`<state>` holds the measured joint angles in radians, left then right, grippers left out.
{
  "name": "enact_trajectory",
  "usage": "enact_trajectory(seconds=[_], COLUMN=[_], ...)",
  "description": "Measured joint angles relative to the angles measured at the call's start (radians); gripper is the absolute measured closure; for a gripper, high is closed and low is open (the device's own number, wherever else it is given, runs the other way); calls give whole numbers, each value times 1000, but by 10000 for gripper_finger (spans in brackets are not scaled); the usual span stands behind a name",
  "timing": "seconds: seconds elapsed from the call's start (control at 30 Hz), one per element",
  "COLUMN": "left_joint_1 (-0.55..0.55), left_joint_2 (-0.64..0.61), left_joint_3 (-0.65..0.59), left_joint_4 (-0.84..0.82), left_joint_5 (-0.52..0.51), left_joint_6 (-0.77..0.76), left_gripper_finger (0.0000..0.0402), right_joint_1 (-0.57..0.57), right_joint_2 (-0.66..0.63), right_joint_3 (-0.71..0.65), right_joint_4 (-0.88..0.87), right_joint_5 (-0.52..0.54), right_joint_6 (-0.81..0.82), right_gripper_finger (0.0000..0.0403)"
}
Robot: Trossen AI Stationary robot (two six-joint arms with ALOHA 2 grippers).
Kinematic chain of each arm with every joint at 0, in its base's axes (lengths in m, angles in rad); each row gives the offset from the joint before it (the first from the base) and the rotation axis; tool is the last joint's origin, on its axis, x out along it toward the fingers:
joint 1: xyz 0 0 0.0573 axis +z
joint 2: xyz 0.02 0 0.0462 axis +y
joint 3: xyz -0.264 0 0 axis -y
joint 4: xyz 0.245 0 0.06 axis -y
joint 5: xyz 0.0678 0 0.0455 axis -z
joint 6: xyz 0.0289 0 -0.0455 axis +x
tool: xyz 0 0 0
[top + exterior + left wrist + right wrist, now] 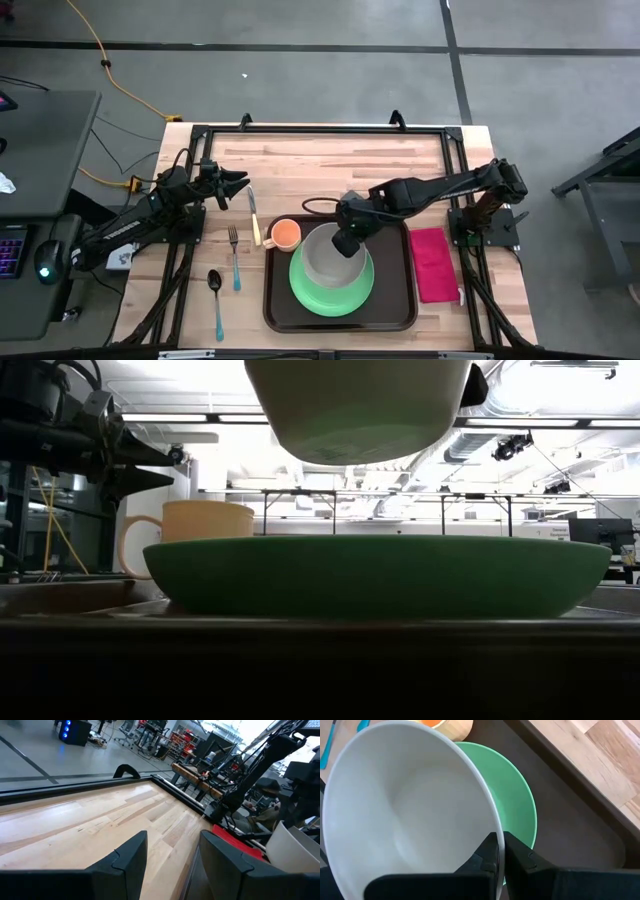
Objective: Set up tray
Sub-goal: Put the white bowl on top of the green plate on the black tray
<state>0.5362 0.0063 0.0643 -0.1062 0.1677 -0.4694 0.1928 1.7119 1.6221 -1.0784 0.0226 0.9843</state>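
— What's around you on the counter [330, 160]?

— The tray [395, 310] lies near the front edge, in the middle. A green plate [335, 295] sits on it, and an orange cup [285, 234] stands in the tray's far left corner, just beside the plate. My right claw [345, 243] is clamped on the rim of a white bowl [325, 258], one finger inside, one outside, holding it over the plate. A magenta napkin [432, 263] lies on the wood just right of the tray. To the left of the tray lie a knife [254, 216], a fork [234, 255] and a spoon [216, 300], well apart from the bowl.

— And your other claw?

— My left claw [238, 184] hangs over bare wood near the knife, its fingers apart and holding nothing.

— Does anything stand in the way?

— The cup is close on the bowl's left. From above, my right arm covers part of the bowl's far rim.

— What do the other cameras add?

— From counter level, a gap shows between the bowl's underside [360, 410] and the plate [380, 575], so the bowl is in the air; the top view cannot tell that. My right wrist camera shows the bowl [405, 805] tilted and empty, with the plate [515, 800] and the dark tray [570, 835] past it. My left wrist camera shows its two fingers [125, 862] with counter between them.
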Motion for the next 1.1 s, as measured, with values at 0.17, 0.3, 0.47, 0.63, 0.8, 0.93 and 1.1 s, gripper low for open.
enact_trajectory(seconds=[0.17, 0.3, 0.47, 0.63, 0.8, 0.93, 1.1], left_joint_1=[0, 0, 0, 0, 0, 0, 0], left_joint_2=[0, 0, 0, 0, 0, 0, 0], left_joint_3=[0, 0, 0, 0, 0, 0, 0], left_joint_4=[0, 0, 0, 0, 0, 1, 1], left_joint_5=[0, 0, 0, 5, 6, 12, 13], left_joint_6=[0, -2, -7, -7, -3, -7, -7], left_gripper_finger=[190, 190, 190, 190, 190, 190, 190], right_joint_1=[-11, -24, -30, -29, -29, -29, -29], right_joint_2=[0, 0, 0, 4, 28, 48, 58], right_joint_3=[0, 0, 0, 0, 0, 0, 0], right_joint_4=[0, 0, 11, 40, 55, 60, 70], right_joint_5=[-5, -14, -26, -31, -33, -54, -45], right_joint_6=[-46, -81, -93, -88, -85, -87, -92], right_gripper_finger=[403, 403, 403, 403, 403, 403, 403])
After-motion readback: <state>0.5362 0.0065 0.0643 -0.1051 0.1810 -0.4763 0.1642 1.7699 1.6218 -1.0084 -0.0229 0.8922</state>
